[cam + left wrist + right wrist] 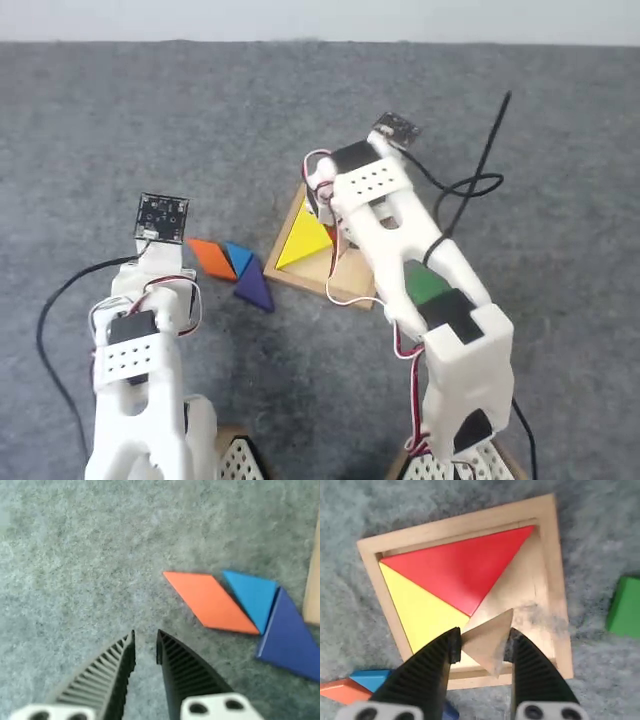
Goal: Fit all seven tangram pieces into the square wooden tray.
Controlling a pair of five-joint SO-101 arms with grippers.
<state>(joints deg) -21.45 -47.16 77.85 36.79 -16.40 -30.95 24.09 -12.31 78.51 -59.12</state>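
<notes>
Grey carpet (120, 120) underneath. Square wooden tray (460, 526) holds red triangle (465, 567) and yellow triangle (420, 607), edges touching. Right gripper (482, 642) over tray, jaws clamping pale triangle (487, 635). Left gripper (145, 640) over carpet, jaws narrowly apart, empty. Orange parallelogram (210, 601), blue triangle (252, 596) and dark blue triangle (290, 640) touch, beside tray. Green piece (625, 607) on carpet near tray.

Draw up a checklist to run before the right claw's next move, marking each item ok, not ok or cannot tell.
1. Right claw grips the pale triangle: ok.
2. Red triangle and yellow triangle lie flat in the wooden tray: ok.
3. Bare tray floor beneath the held piece: ok.
4. Left claw empty, away from the tray: ok.
5. All seven pieces in: not ok; orange parallelogram, blue triangle, purple triangle and green piece lie on the carpet.
</notes>
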